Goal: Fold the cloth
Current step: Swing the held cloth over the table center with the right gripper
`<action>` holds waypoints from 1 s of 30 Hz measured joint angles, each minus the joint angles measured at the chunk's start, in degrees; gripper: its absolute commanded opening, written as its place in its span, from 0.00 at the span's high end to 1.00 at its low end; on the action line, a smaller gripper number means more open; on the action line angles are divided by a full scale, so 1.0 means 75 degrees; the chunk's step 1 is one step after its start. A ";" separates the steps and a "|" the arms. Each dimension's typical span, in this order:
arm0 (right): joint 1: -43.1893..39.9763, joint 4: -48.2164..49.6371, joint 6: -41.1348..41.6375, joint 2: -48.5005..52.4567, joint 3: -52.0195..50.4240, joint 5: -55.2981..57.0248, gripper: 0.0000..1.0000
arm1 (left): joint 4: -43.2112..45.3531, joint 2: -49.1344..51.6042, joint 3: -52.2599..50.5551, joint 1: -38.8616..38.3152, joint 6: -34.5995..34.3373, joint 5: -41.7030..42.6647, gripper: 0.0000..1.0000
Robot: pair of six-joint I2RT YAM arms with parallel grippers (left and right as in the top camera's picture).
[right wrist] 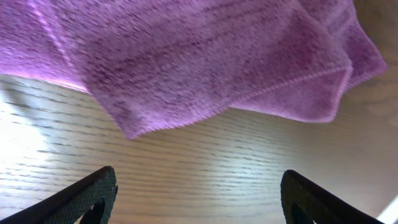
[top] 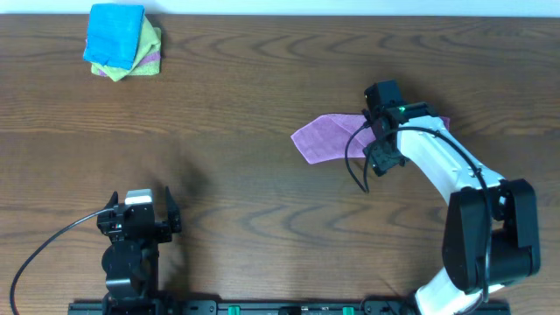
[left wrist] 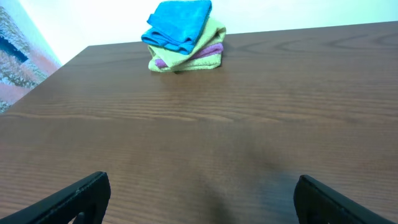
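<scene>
Right end effector [right wrist: 198, 190] noted released: fingers spread, nothing held. Small lilac terry washcloth [right wrist: 205, 56] is seen rumpled on the brown wood-grain tabletop [top: 262, 79], just ahead of the fingers. Risk judged: if closed here, overlapped layers could be pinched together, or the edge missed.

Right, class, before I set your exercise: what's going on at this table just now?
The right arm's end effector hovers open just over a purple cloth that lies on the wooden table with one edge turned over; it grips nothing. The left end effector is open too, near the front edge and well away from the cloth. A stack of folded cloths sits at the far left corner.
</scene>
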 measured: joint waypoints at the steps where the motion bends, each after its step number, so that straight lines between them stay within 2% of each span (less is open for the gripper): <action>1: 0.0000 0.0000 -0.0009 0.0003 0.0000 -0.0076 0.16 | 0.0000 0.0000 0.0000 0.0000 0.0000 0.0000 0.05; 11: 0.0003 0.0335 -0.0189 0.0356 -0.0012 -0.0411 0.19 | 0.0000 0.0000 0.0000 0.0000 0.0000 0.0000 0.05; 16: 0.0003 0.0405 -0.0251 0.0542 -0.0012 -0.0417 0.29 | 0.0000 0.0000 0.0000 0.0000 0.0000 0.0000 0.05; 22: 0.0003 0.0495 -0.0303 0.0892 -0.0029 -0.0428 0.62 | 0.0000 0.0000 0.0000 0.0000 0.0000 0.0000 0.05; 24: 0.0003 0.0530 -0.0367 0.0889 -0.0029 -0.0423 0.99 | 0.0000 0.0000 0.0000 0.0000 0.0000 0.0000 0.05; 30: 0.0003 0.0740 -0.0335 0.0889 -0.0032 -0.0356 0.99 | 0.0000 0.0000 0.0000 0.0000 0.0000 0.0000 0.05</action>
